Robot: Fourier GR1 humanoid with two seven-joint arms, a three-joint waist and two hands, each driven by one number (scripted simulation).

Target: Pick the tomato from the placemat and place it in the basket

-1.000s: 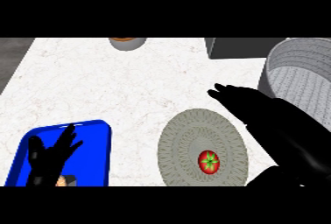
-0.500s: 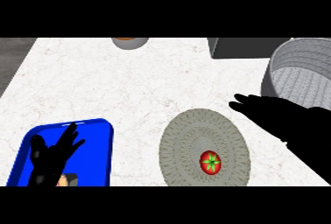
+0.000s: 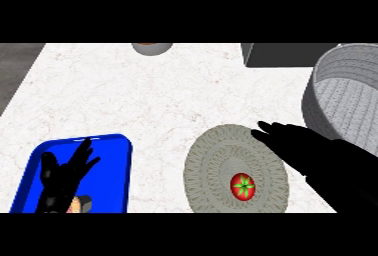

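At the near left, your left hand [image 3: 63, 175] rests open, fingers straight and spread, over a blue tray [image 3: 118, 165]. A small tan and dark object [image 3: 81, 204] lies on the tray beside the hand; you cannot tell what it is.

Moving right, a round grey woven placemat [image 3: 214, 155] lies on the white marbled counter [image 3: 148, 95]. The tomato [image 3: 243, 185], red with a green star-shaped top, sits on the near part of the placemat, untouched.

Just right of it, your right hand [image 3: 295, 145] reaches in from the near right. Its fingers are extended and fairly straight over the placemat's right edge, holding nothing. The fingertips lie beyond the tomato, toward the far side, not around it.

At the far right stands the grey basket [image 3: 325, 100], nothing visible inside it. Behind it sits a dark box [image 3: 280, 55], and a small bowl [image 3: 151, 47] shows at the far edge, left of centre.

Judged from this, nothing is done yet: you must grasp, lift, carry to the basket and release.
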